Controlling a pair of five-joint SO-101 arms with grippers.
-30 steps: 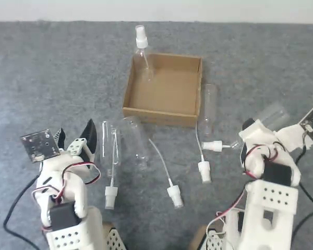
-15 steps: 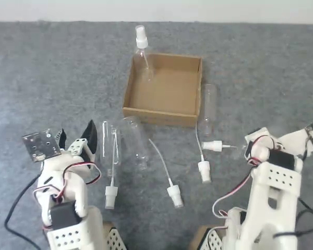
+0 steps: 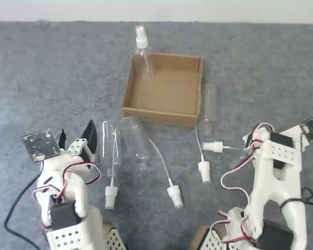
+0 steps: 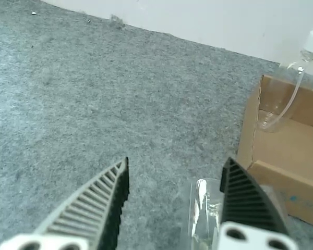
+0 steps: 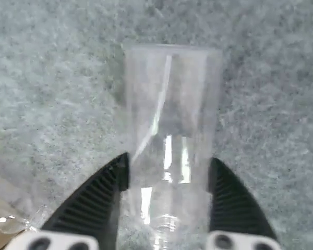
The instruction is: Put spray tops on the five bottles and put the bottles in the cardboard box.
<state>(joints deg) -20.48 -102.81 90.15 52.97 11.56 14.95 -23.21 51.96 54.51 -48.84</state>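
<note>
1. Over the last second the right arm has come down and a little back over a clear plastic bottle [image 5: 169, 94] lying on the grey carpet. The left arm has stayed put.
2. The right gripper [image 5: 168, 161] has its jaws partly open astride that bottle, close to both walls. It looks lined up to grasp the bottle across its width.
3. The left gripper [image 4: 176, 164] is spread wide and holds nothing. It sits by a second clear bottle [image 4: 201, 208], probably waiting.
4. Four white spray tops with dip tubes [image 3: 175, 195] lie loose between the arms and the box, so capping has barely begun.
5. Farthest off, the brown cardboard box [image 3: 159, 115] holds one capped bottle [image 3: 142, 49] leaning against its far wall. An uncapped bottle [image 3: 208, 107] lies just beside the box's right wall.
</note>
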